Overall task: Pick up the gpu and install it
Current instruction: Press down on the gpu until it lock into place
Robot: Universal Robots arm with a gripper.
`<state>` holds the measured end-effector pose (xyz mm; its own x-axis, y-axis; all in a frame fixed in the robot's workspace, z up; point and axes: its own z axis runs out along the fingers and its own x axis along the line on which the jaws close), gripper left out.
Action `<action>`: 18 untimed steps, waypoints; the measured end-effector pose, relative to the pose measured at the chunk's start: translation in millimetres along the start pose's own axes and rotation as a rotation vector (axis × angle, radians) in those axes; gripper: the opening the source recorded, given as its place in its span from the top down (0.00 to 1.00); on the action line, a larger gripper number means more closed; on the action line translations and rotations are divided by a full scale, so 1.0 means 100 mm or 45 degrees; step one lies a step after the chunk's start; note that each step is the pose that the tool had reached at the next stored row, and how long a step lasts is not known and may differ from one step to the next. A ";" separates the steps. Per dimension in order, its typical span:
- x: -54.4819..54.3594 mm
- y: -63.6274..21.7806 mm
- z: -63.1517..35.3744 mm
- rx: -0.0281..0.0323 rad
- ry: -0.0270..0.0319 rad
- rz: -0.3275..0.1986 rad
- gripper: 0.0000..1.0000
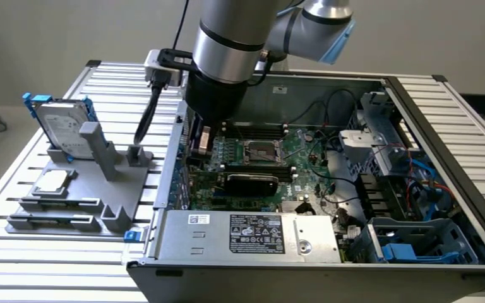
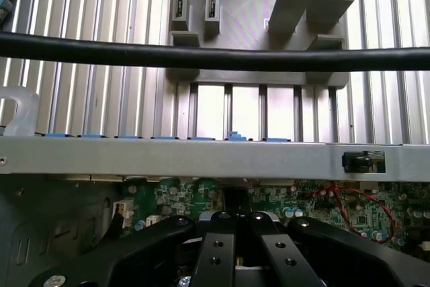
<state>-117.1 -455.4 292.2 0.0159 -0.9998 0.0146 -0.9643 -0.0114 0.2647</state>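
Note:
The gpu [image 1: 251, 183] stands on edge on the green motherboard [image 1: 297, 189], just in front of the CPU socket [image 1: 259, 150], its black rounded shroud facing the exterior camera. My gripper [image 1: 199, 146] hangs low inside the case by the wall on the exterior view's left. It is a clear gap away from the card. In the wrist view the gripper [image 2: 238, 218] has its black fingers [image 2: 216, 250] pressed close together over the motherboard [image 2: 168, 199]. A small dark part shows just beyond the tips; I cannot tell what it is.
The case wall [image 2: 201, 158] runs right in front of the fingers, and a black cable [image 2: 215, 58] crosses above it. The grey fixture [image 1: 99, 189] holds a blue-framed hard drive [image 1: 61, 129] and a silver CPU chip [image 1: 51, 182]. A power supply [image 1: 251, 233] lies at the case front.

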 end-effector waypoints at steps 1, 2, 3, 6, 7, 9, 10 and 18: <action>0.00 0.000 0.000 -0.0006 -0.0005 0.002 0.89; 0.00 0.001 -0.001 -0.0013 -0.0012 0.004 0.89; 0.00 0.003 -0.005 -0.0024 -0.0016 0.006 0.89; 0.00 0.004 -0.009 -0.0053 -0.0035 0.012 0.89; 0.00 0.004 -0.010 -0.0066 -0.0042 0.015 0.89; 0.00 0.005 -0.012 -0.0090 -0.0057 0.020 0.89; 0.00 0.006 -0.015 -0.0102 -0.0063 0.023 0.89; 0.00 0.009 -0.024 -0.0169 -0.0130 0.048 0.89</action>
<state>-117.3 -455.0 294.7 -0.0230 -0.9996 0.0149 -0.9605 0.0262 0.2769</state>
